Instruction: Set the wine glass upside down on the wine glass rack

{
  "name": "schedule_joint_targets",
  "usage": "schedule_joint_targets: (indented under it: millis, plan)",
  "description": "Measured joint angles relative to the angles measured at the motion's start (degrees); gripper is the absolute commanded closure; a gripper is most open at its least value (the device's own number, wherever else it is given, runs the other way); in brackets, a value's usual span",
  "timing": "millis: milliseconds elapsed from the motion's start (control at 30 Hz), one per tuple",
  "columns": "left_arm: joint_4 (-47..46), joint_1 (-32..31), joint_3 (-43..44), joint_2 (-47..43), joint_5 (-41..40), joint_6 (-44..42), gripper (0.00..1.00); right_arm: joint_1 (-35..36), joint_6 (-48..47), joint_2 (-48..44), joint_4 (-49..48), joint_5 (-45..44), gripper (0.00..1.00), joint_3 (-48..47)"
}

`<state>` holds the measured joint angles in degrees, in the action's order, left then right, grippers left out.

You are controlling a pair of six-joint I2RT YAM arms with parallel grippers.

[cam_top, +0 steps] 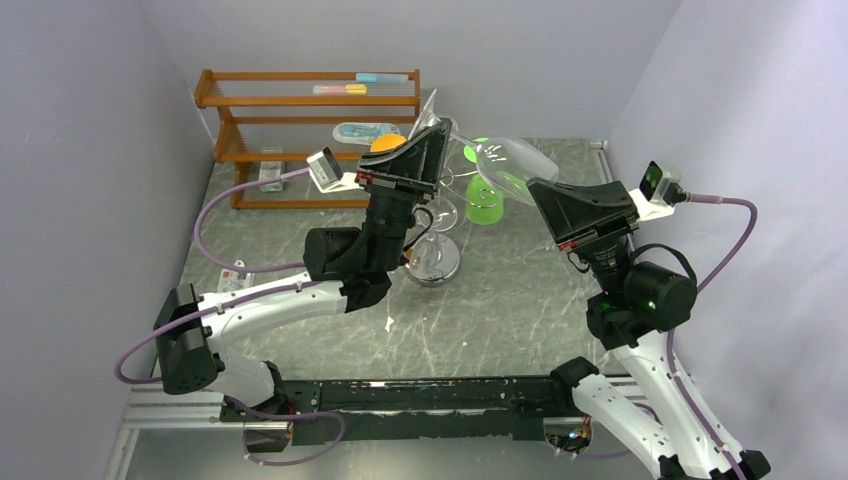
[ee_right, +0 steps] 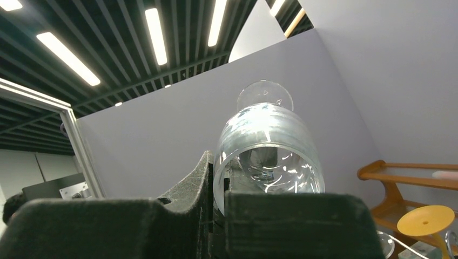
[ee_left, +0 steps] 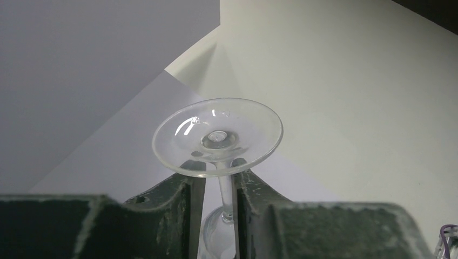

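Crowding rack (cam_top: pixel 436 262) — green cup (cam_top: pixel 485 208) beside, wooden shelf (cam_top: pixel 300 101) behind.

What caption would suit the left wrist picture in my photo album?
Left pincer straddling the stem of the wine glass, its round foot facing the camera.

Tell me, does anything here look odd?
Only the wine glass: it hangs tilted in mid-air, the right gripper pinching its bowl rim, the left gripper straddling its stem near the foot.
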<state>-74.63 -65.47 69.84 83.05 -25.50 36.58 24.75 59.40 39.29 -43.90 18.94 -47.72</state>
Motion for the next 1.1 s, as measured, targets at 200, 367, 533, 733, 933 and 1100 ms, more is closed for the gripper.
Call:
schedule_joint_targets:
  millis: [200, 367, 533, 733, 933, 1100]
  plan:
    - [-0.3, -0.2, 1.0, 0.2, 0.6, -1.7, 0.95, 0.0, 0.0, -0.2, 0.7, 0.3, 1.00, 0.0]
    - [-0.6, -0.4, 2.1, 0.8, 1.5, -1.8, 0.95, 0.0, 0.0, -0.7, 1.8, 0.6, 0.94, 0.0]
    - [-0.1, -0.3, 2.1, 0.5, 2.9, -2.6, 0.95, 0.0, -0.1, -1.4, 5.0, -0.1, 0.67, -0.3]
    - [2.8, -0.2, 2.4, -2.7, 5.4, -6.6, 0.95, 0.0, -0.1, -1.9, 9.5, -1.4, 0.68, -0.3]
    - [6.0, -0.2, 2.5, -5.4, 7.8, -8.7, 0.95, 0.0, 0.5, -3.0, 9.9, -1.9, 0.47, -0.3]
    - [10.4, -0.2, 2.5, -6.9, 8.8, -10.9, 0.95, 0.0, -0.7, -4.4, 13.8, -3.4, 0.27, -0.3]
